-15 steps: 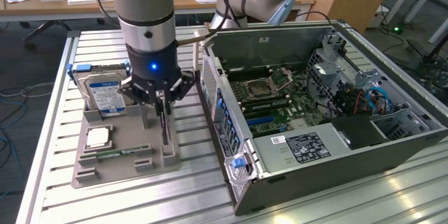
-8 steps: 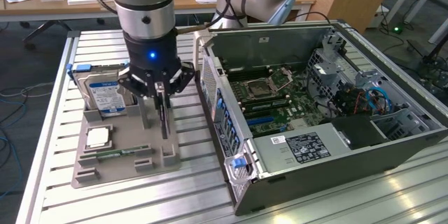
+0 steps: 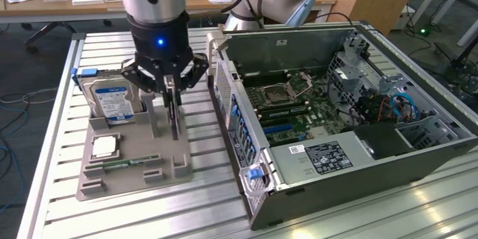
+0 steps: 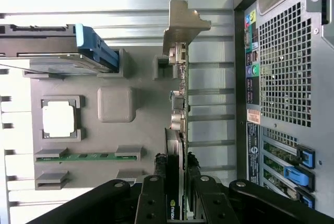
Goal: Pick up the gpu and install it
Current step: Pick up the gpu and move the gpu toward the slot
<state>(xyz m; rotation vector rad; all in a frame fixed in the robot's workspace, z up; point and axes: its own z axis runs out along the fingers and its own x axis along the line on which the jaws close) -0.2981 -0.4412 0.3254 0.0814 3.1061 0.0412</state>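
Clamping the gpu (image 3: 176, 120) by its upper edge with the gripper (image 3: 170, 85), fingers (image 4: 151, 200) on both faces. Holding it upright, straight below the gripper, down at the gray holder tray (image 3: 134, 180). Just beside the gripper on one flank, a hard drive (image 3: 112, 102); on the other flank, the open computer case (image 3: 336, 116).
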